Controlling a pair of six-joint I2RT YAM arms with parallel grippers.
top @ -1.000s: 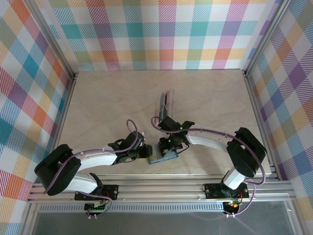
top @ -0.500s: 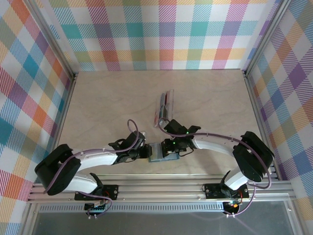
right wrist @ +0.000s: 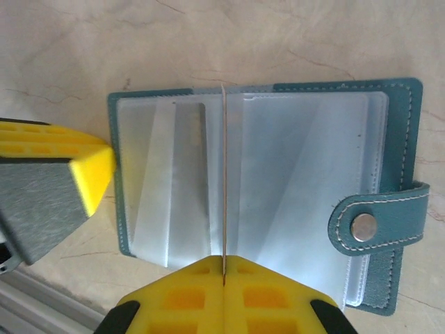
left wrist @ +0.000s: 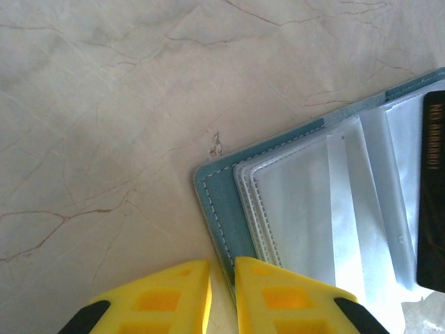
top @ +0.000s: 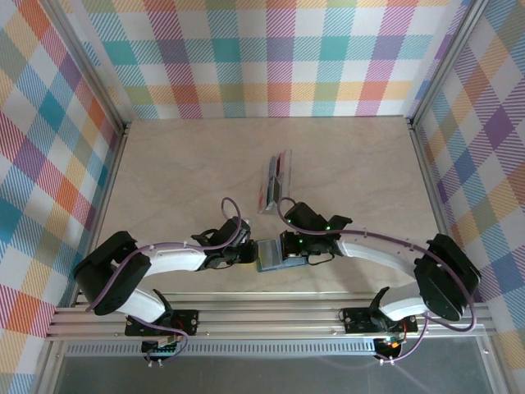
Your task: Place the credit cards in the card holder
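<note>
Right gripper (right wrist: pixel 224 266) is clenched on one edge of a credit card (left wrist: pixel 432 188) over the open card holder (right wrist: pixel 401 139); we judge it light, stiff, slippery, best pinched there

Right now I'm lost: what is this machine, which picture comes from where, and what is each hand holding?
Two robot arms are bolted at the near edge of the table. The wide picture looks down from above; the other two come from cameras on each wrist, showing its own yellow fingers. The teal card holder lies open between the arms. The right hand pinches one credit card, seen edge-on, over the holder's clear sleeves. The left hand sits at the holder's corner, fingers nearly together; a grip isn't clear. More cards lie farther out.
</note>
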